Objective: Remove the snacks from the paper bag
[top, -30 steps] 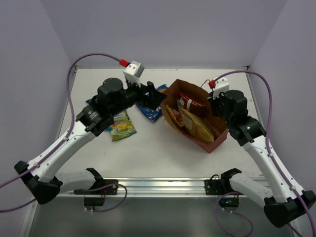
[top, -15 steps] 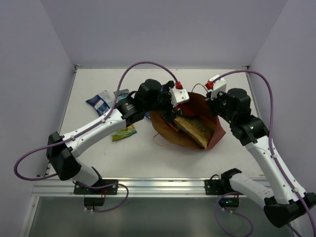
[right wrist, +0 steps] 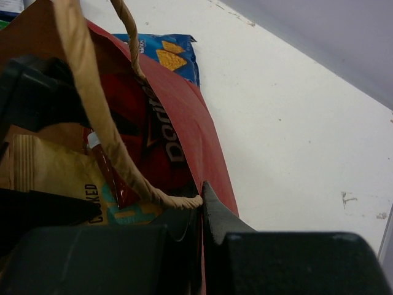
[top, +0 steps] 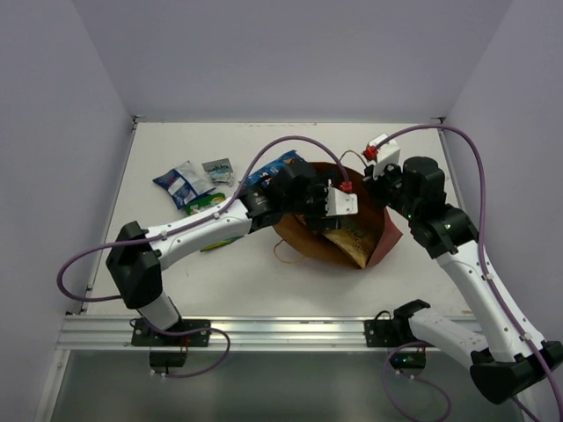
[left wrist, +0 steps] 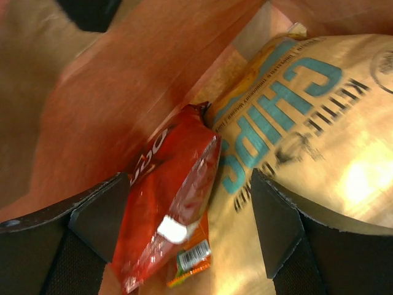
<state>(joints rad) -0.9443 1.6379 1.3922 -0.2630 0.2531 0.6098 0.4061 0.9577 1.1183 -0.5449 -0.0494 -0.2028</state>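
holding the left gripper [left wrist: 190, 178] deep inside the paper bag [left wrist: 141, 92], jaws spread wide and straddling the red chip bag [left wrist: 169, 209], not yet squeezing it. standing that red chip bag on edge against the bag's inner wall, with the big tan-teal bag [left wrist: 307, 123] lying just beside it and a small red-yellow packet [left wrist: 190, 261] peeking out beneath.

pinching the bag's rim beside the loop handle [right wrist: 92, 98] with the right gripper [right wrist: 199, 203], jaws clenched on the paper and propping the mouth open toward the left arm.

lying already out on the table [top: 264, 281]: the blue chip bag [top: 273, 165], a blue-white packet [top: 180, 183] and a yellow-green packet [top: 207, 200].

judging the red chip bag as very light, air-puffed and crinkly, its foil slick enough to be slipping from a shallow pinch, and its contents brittle. favouring a grip across the flat sealed edge or a narrow side rather than the swollen middle, closing gently. expecting the paper bag itself to be soft and light, apt to be lifting or dragging with the packet unless held down at the rim.
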